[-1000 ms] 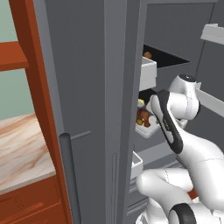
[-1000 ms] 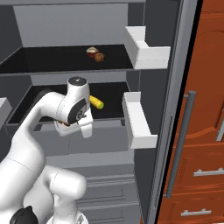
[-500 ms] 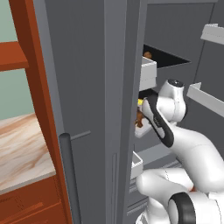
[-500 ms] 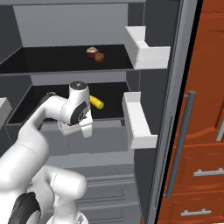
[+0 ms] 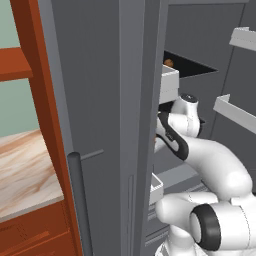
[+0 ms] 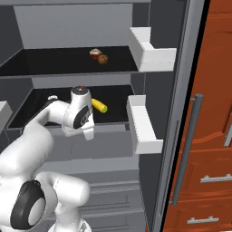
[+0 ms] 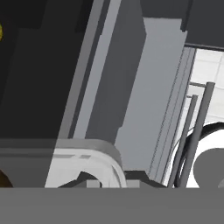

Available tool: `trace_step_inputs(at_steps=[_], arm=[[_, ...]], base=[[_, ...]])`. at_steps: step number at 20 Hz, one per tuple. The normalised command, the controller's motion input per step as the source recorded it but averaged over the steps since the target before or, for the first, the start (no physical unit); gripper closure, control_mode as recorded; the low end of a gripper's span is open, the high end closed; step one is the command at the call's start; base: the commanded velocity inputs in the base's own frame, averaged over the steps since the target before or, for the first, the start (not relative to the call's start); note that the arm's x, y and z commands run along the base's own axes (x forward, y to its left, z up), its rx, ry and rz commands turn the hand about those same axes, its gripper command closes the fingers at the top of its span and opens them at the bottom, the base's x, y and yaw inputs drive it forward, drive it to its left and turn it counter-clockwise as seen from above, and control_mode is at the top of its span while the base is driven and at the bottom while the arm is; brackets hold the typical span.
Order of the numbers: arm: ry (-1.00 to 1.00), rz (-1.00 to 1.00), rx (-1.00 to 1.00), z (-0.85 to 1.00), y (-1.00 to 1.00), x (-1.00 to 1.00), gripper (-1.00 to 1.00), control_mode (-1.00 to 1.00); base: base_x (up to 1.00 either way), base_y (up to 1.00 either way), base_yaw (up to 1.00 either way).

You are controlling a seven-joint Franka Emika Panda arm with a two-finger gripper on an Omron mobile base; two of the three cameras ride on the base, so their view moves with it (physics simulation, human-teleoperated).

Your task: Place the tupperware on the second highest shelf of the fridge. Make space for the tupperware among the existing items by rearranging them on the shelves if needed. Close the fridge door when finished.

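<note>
Simulated kitchen, red-brown wooden cabinets (image 6: pixel 213 149) to either side, a pale marbled counter (image 5: pixel 25 170) low at the left of the left base view. The fridge (image 6: pixel 77 27) stands open in the middle: matte grey shell, black shelves, grey drawer fronts below. The fridge door (image 6: pixel 181 113) is swung wide at the right of the right base view, its edge toward the camera, a vertical bar handle (image 6: pixel 186 149) on its outer face and two pale grey bins (image 6: pixel 142 124) on its inner face, one above the other. The other door leaf fills the near left of the left base view, with its own dark bar handle (image 5: pixel 80 200).

The white arm reaches forward from the base into the fridge at the level of the lower black shelf (image 6: pixel 50 106); the wrist sits at that shelf's front edge. The gripper itself is hidden behind the wrist in both base views but its fingertips show at the bottom edge of the hand view; jaws apart, with the tupperware's rim between them.

On the upper black shelf (image 6: pixel 54 61) sit a small pale red-topped item (image 6: pixel 94 53) and a small round brown item (image 6: pixel 103 59), touching or nearly so. On the lower shelf a small yellow item (image 6: pixel 99 106) lies just right of the wrist. The clear tupperware shows at the gripper, with food in it.
</note>
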Motion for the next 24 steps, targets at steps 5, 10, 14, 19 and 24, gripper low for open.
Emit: trace_step_inputs(at_steps=[5,10,14,19,24], arm=[[0.00,-0.06,0.00,0.00,0.07,0.45,1.00,-1.00],[0.00,-0.08,0.00,0.00,0.08,0.41,1.00,-1.00],[-0.02,-0.09,0.00,0.00,0.05,0.29,1.00,-1.00],[-0.14,-0.10,0.00,0.00,0.11,0.19,1.00,-1.00],[-0.26,-0.11,0.00,0.00,0.22,0.18,1.00,-1.00]], base=[[0.00,0.00,0.00],[0.00,0.00,0.00],[0.00,0.00,0.00],[0.00,0.00,0.00],[0.00,0.00,0.00]])
